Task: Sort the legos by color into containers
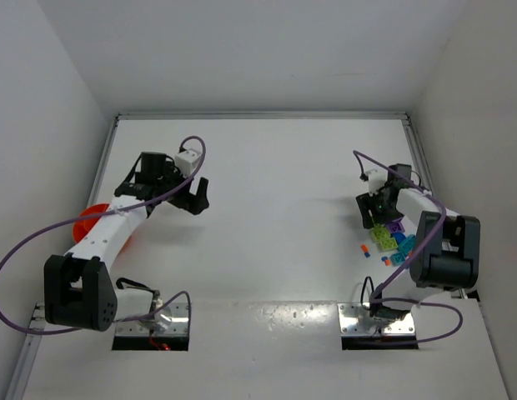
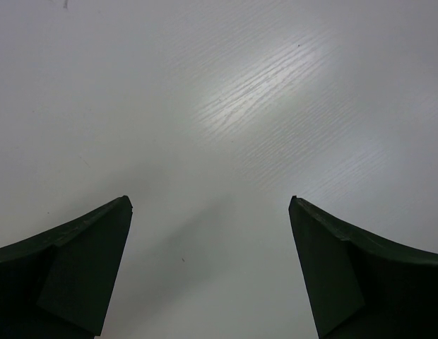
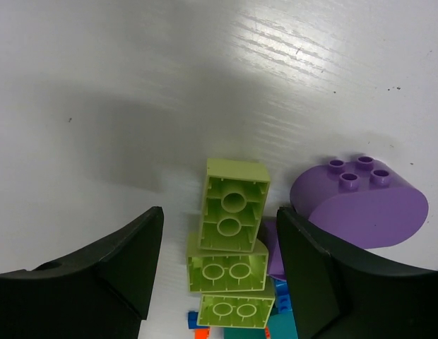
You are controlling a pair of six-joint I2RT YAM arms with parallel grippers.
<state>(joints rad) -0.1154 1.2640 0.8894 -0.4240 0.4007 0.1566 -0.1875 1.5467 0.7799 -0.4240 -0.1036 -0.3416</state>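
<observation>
Overhead: bright, even, diffuse light. The white tabletop [image 1: 267,175] is close to washed out, with a glare patch at its near edge; shadows are faint and soft-edged.

Left wrist view: a slanting glare streak upper right brings out the surface grain. Left tool [image 2: 209,200] near-black, detail lost, a dim smear of shadow beneath.

Right wrist view: broad grey shadow upper left. Lime green bricks [image 3: 233,205] sharp; right tool [image 3: 220,210] underexposed.

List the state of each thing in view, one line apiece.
left gripper, open, empty
right gripper, open, straddling the lime green bricks, no grip
lime green bricks, loose on table, hollow sides showing
purple brick, on table, outside the jaws
orange bowl, mostly hidden by left arm, contents unseen
</observation>
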